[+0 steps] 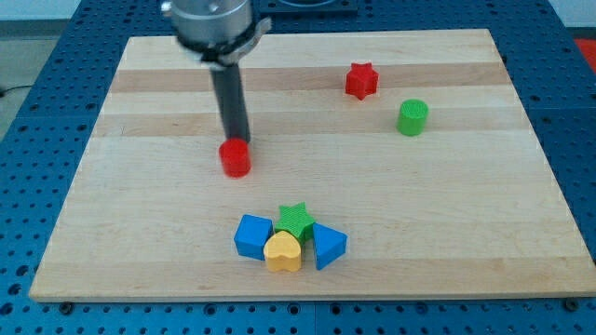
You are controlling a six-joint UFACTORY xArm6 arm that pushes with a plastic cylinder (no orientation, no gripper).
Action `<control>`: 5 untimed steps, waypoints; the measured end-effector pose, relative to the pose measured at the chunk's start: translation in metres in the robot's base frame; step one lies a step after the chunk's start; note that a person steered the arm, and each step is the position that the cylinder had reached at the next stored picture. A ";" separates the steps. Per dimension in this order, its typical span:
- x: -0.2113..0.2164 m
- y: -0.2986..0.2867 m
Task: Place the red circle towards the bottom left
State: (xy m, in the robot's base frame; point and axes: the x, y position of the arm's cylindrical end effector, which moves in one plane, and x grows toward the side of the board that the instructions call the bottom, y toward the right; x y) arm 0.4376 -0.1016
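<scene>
The red circle [235,158] is a short red cylinder left of the board's middle. My tip [238,140] stands right behind it, at its upper edge, touching or nearly touching it. The dark rod rises from there to the arm's head at the view's top left. A cluster of blocks lies below the red circle, near the view's bottom: a blue cube [251,236], a yellow heart [283,251], a green star [296,220] and a blue triangle [328,246].
A red star [361,81] and a green cylinder [413,117] sit at the view's upper right. The wooden board [140,233] ends at a blue perforated table on all sides.
</scene>
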 end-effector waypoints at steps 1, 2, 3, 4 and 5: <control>0.011 0.008; 0.033 0.070; 0.051 0.036; 0.043 -0.005; 0.028 -0.005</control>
State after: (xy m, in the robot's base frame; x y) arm 0.4655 -0.1063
